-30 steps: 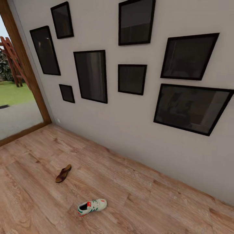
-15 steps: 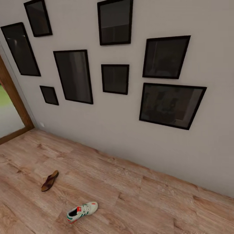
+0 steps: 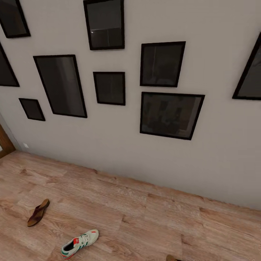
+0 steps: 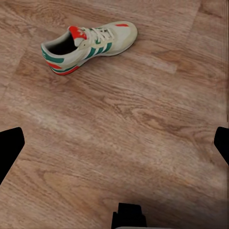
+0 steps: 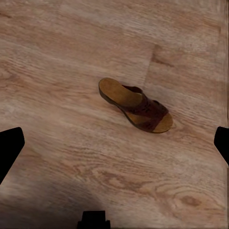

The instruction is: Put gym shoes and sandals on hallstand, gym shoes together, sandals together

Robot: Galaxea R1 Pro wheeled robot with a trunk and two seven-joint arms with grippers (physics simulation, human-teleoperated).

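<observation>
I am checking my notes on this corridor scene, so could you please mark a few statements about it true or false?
1. The gym shoe lies on the corridor floor. True.
2. A sandal rests on top of the gym shoe. False: it lies apart from it on the floor.
3. Dark picture frames hang on the wall. True.
4. The left tool is shut on the gym shoe. False: in the left wrist view its fingers stand wide apart, clear of the shoe.
5. The sandal in the right wrist view is white. False: it is brown.
</observation>
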